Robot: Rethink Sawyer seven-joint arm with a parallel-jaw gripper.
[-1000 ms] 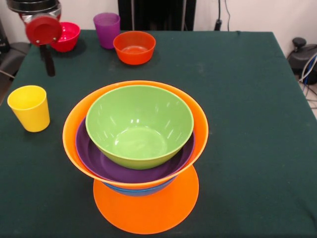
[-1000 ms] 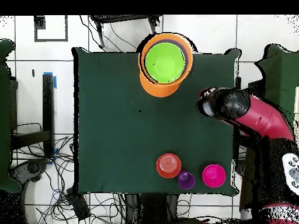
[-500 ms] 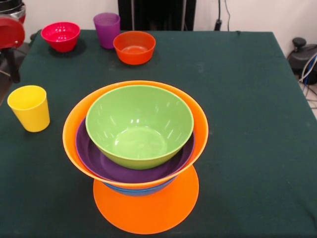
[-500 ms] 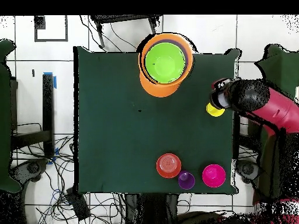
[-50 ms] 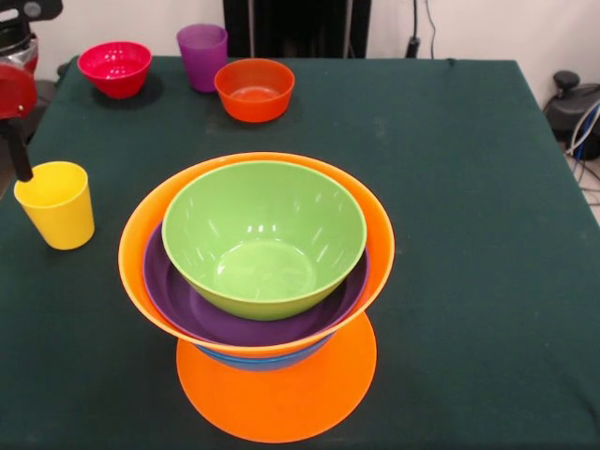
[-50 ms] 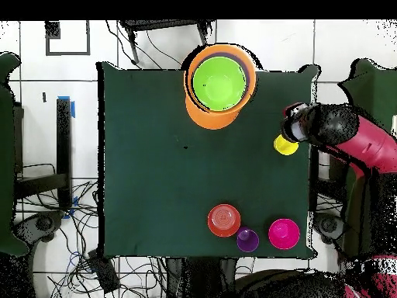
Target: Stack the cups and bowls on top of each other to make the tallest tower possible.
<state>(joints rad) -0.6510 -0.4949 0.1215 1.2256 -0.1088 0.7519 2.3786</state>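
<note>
Front view first: the tower [image 5: 256, 281] sits near the front middle of the desk [image 5: 469, 234]; a green bowl [image 5: 263, 236] is nested in a purple bowl [image 5: 187, 305], which is in a big orange bowl [image 5: 136, 244], with a bit of blue showing under that and a flat orange plate [image 5: 281, 394] as the base; the yellow cup [image 5: 55, 203] stands upright off to the left, well apart from the tower; at the back there's a pink-red bowl [image 5: 115, 67], a purple cup [image 5: 202, 54] and an orange-red bowl [image 5: 254, 88]; the gripper [image 5: 19, 155] pokes in at the left edge, just above the yellow cup's rim; can't tell if it's released or clenched, only one dark prong shows.

Overhead view: the arm [image 6: 349, 140] hangs over the desk's right edge with the yellow cup [image 6: 285, 145] right beside its head; the tower [image 6: 219, 84] is up top, the three small pieces along the bottom edge.

My guess is it's going for the yellow cup; best bet is to come straight down, straddle the rim wall, pinch gently so it doesn't tip, then lift clear before heading to the green bowl.
</note>
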